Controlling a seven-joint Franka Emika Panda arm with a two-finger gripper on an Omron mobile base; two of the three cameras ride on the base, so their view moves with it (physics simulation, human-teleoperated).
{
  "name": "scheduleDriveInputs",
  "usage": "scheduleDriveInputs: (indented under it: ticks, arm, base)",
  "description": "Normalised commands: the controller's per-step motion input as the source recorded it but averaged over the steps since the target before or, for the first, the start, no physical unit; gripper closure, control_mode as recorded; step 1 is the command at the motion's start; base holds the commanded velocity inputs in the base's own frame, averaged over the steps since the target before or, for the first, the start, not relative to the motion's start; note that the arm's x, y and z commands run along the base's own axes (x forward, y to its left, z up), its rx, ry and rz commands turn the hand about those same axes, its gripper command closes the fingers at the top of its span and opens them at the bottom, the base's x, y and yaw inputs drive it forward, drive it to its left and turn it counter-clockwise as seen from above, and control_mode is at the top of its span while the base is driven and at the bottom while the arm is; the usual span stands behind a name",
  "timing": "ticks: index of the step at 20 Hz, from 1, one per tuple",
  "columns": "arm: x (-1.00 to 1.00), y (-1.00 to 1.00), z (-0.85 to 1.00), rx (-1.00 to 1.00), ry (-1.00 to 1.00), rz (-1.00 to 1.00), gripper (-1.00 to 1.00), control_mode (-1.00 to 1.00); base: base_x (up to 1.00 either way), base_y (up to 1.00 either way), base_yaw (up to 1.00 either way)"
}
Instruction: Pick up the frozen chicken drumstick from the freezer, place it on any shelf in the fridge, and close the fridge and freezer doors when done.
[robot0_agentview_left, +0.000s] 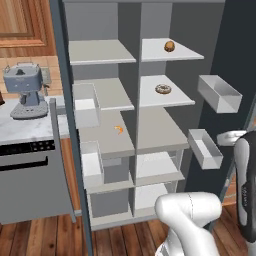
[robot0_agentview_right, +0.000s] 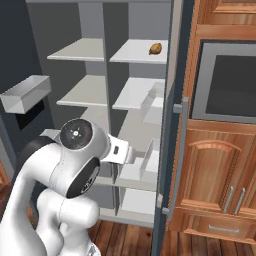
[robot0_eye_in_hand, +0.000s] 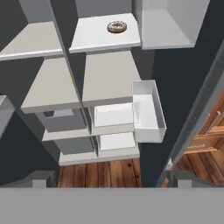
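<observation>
I read the drumstick as already shelved at one o'clock in the right-hand compartment above the doughnut, my tool's opening impossible to judge, both doors left to close.

Both base views look forward and down into the open unit from behind the arm, one from its left, one from its right, sharing the shelves and the drumstick. The hand view faces the lower shelves from nearer.
</observation>
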Motion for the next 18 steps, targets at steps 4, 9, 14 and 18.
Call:
scheduleDriveInputs:
  ticks: [4,9,14,18]
  arm:
    - [-0.27,-1.00,0.00,0.00,-0.04,0.00,-1.00,-1.00]
    - [-0.01,-1.00,0.00,0.00,0.00,0.00,-1.00,-1.00]
    - [0.11,-1.00,0.00,0.00,-0.01,0.01,-1.00,-1.00]
    - [0.32,-1.00,0.00,0.01,0.00,0.07,-1.00,-1.00]
  base:
    - [0.00,0.00,0.00]
    - [0.00,0.00,0.00]
    - [0.00,0.00,0.00]
    - [0.00,0.00,0.00]
